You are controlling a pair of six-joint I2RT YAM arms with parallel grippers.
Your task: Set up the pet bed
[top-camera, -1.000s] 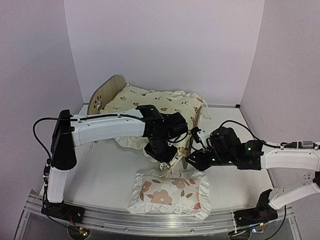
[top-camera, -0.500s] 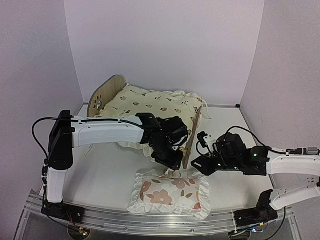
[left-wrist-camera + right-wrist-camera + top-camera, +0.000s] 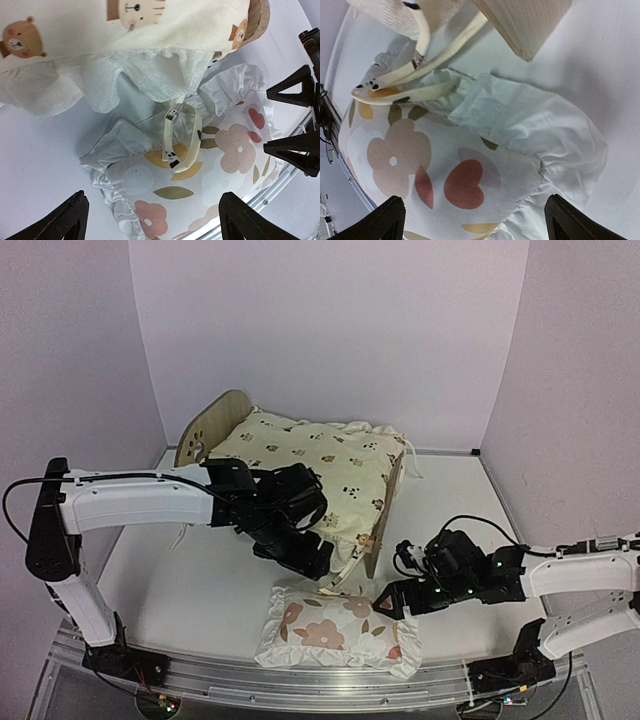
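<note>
The pet bed has its rounded wooden headboard [image 3: 208, 430] at the back left and its low footboard [image 3: 386, 510] towards the front right. A cream animal-print cushion [image 3: 310, 460] covers it, its frilled edge and tie strings [image 3: 176, 145] hanging over the near side. The white flowered pillow [image 3: 340, 628] lies flat on the table in front. My left gripper [image 3: 312, 564] hovers open just above the pillow's far left corner [image 3: 125, 175]. At the pillow's right end [image 3: 470, 170], my right gripper [image 3: 386, 600] is open, holding nothing.
White walls close in the table [image 3: 200, 580] on the left, back and right. A metal rail [image 3: 300, 675] runs along the near edge right in front of the pillow. The footboard's corner [image 3: 525, 20] stands close above my right gripper.
Both grippers have opened, the left letting go of the cushion's tie strap. The left arm drew back to the left; the right gripper dropped towards the pillow. The cushion now lies over the bed's foot end.
</note>
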